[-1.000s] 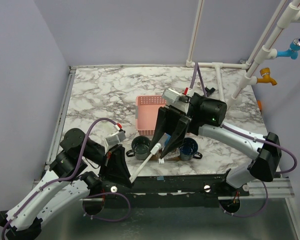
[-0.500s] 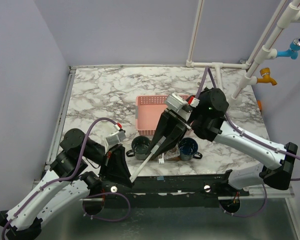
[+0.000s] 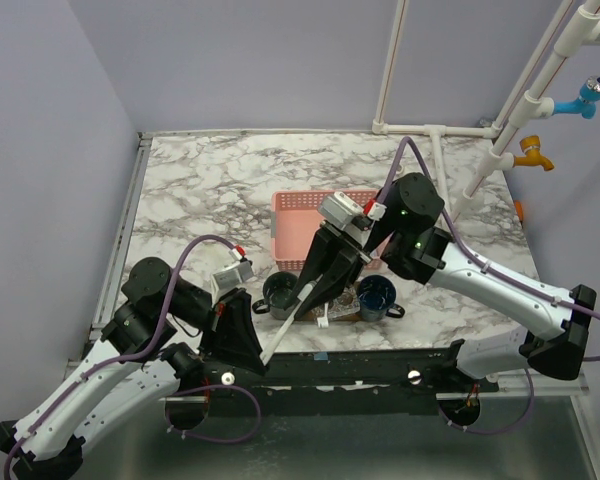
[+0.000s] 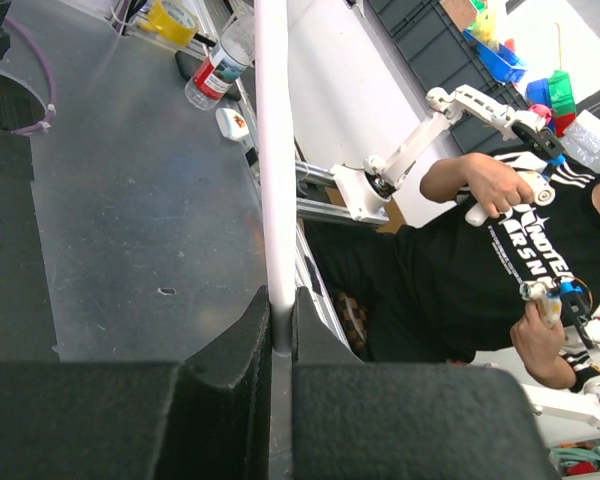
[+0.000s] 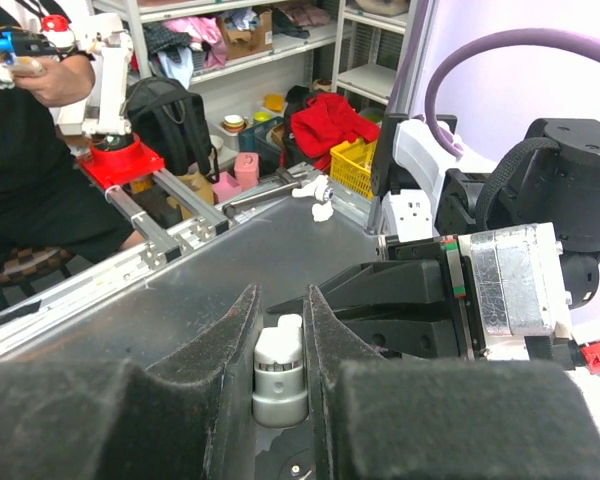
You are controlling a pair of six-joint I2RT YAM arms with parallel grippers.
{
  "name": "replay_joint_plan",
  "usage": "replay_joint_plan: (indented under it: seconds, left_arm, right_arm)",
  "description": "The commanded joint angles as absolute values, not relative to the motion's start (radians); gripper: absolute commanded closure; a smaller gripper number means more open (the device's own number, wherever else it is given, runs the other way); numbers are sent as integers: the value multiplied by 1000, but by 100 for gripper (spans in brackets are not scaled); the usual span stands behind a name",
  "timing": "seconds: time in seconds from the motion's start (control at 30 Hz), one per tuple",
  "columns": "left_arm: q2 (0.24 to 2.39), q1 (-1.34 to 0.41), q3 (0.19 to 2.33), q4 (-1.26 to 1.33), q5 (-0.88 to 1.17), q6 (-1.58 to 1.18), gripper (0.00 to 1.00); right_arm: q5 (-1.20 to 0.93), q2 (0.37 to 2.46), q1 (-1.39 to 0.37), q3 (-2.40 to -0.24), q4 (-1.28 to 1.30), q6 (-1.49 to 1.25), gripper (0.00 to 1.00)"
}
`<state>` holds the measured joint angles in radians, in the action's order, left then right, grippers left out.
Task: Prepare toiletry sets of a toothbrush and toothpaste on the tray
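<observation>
Left end effector (image 4: 281, 315): pressed together on the toothbrush (image 3: 293, 323), pinching its lower handle. The handle runs straight up out of the jaws in the left wrist view. No change in this grip over the last second.

Toothbrush position: in the air, lower centre of the top frame. It slants from the left fingers up and right toward the two dark cups (image 3: 281, 291), clear of the desk (image 3: 210, 190).

Right end effector (image 5: 280, 310): a second ago spread and standing further right, near the right-hand cup. It has since shifted slightly left and drawn its fingers in. Now both fingers sit against a short white-tipped stub. I take this for the toothbrush's far end seen end-on, since the top view puts the fingers at that end.

Reading: both arms now hold the one toothbrush. This looks like a hand-over from left to right, so the right arm can carry it to the tray.

Tray (image 3: 344, 317): only a brown sliver shows at lower centre, between the cups and under the right arm. Something white can be seen laid on it.

Toothpaste: cannot pick it out. Pink basket (image 3: 298, 215) sits behind, centre frame.

Risk, as I judge it: if the left lets go before the right grip is firm, the toothbrush drops off the near edge.
</observation>
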<state>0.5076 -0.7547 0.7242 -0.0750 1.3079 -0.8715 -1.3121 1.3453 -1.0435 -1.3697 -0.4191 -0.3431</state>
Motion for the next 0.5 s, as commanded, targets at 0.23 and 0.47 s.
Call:
replay_joint_plan:
  seconds: [0.23, 0.47]
  left_arm:
    - [525, -752, 769, -212, 1214, -741, 25]
    - [583, -751, 886, -485, 996, -581, 13]
  right_arm:
    - [-1203, 1281, -1051, -1367, -192, -204, 100]
    - [-1024, 1223, -1051, -1404, 142, -56, 100]
